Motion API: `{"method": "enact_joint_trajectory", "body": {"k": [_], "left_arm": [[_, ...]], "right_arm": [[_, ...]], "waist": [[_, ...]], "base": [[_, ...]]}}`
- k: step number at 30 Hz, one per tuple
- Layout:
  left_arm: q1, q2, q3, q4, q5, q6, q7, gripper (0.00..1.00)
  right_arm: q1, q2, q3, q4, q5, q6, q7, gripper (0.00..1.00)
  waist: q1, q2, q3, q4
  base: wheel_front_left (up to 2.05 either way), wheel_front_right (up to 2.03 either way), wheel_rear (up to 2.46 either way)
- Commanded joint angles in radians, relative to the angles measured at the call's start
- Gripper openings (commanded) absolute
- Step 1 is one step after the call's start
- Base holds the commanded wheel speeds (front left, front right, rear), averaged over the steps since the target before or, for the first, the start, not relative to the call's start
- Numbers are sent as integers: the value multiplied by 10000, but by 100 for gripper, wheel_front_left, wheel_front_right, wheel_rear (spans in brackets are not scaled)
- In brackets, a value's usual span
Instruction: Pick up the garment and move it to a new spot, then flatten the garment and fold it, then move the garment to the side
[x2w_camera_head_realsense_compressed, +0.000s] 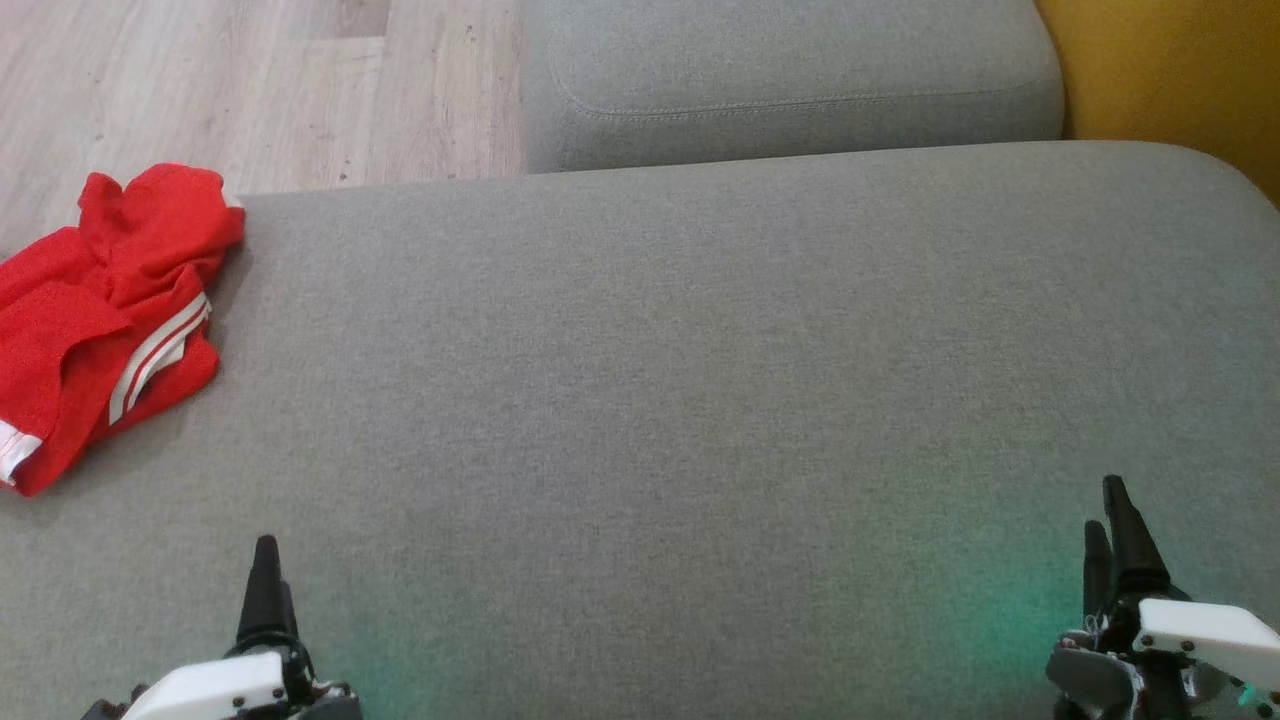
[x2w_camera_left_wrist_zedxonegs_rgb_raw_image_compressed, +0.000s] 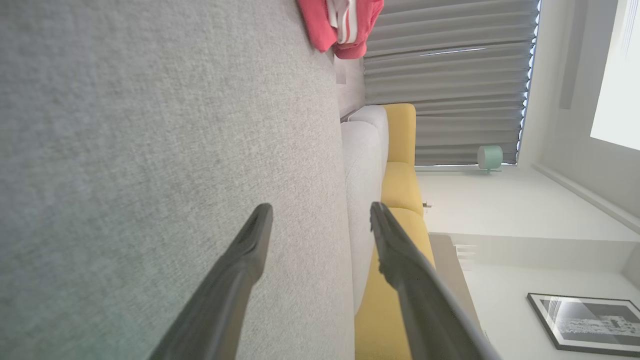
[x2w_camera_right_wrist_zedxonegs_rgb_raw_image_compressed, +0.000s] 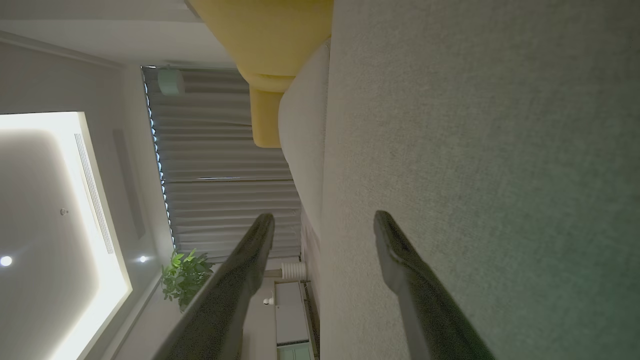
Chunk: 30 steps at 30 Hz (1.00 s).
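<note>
At the far left edge of the wide grey fabric sofa cushion (x2w_camera_head_realsense_compressed: 700, 380), the crumpled red garment with white stripes (x2w_camera_head_realsense_compressed: 100, 320) is lying in a loose heap. Part of it seems to be overhanging the rim toward the pale wooden floor (x2w_camera_head_realsense_compressed: 250, 90). It is sitting well apart from both arms and leaving the middle of the cushion bare, which is giving room for flattening and folding. The left pincer (x2w_camera_left_wrist_zedxonegs_rgb_raw_image_compressed: 320, 207) is hovering low over the near left of the cushion, its two dark fingers spread wide with nothing between them, so it is looking like the likelier arm for the first reach. The right pincer (x2w_camera_right_wrist_zedxonegs_rgb_raw_image_compressed: 322, 217) is waiting at the near right, likewise spread and empty, farther from the cloth. Judging by this layout, the pick-up is not yet begun, and the heap's bunched folds are probably offering an easy pinch.
</note>
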Motion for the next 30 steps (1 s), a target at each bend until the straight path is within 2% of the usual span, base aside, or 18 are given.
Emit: {"method": "enact_joint_trajectory", "body": {"k": [1, 10, 16, 30], "left_arm": [[-305, 56, -31, -407, 220, 35, -89, 100], [-333, 62, -233, -873, 1371, 228, -356, 100], [-376, 66, -527, -1096, 2560, 320, -564, 100], [-222, 76, -1053, -1360, 5327, 415, -980, 100]], "right_arm": [[-243, -29, 94, -409, -185, 15, -115, 100], [-256, -35, 196, -617, -1516, 20, -381, 100], [-243, -41, 340, -954, -2922, 25, -587, 100], [-116, -51, 780, -1397, -5295, 34, -1000, 100]], "waist": [[0, 0, -6, 5], [0, 0, -46, 64], [0, 0, -65, 132], [0, 0, -112, 225]], "base": [[0, 0, 0], [0, 0, 0], [0, 0, 0], [0, 0, 0]]}}
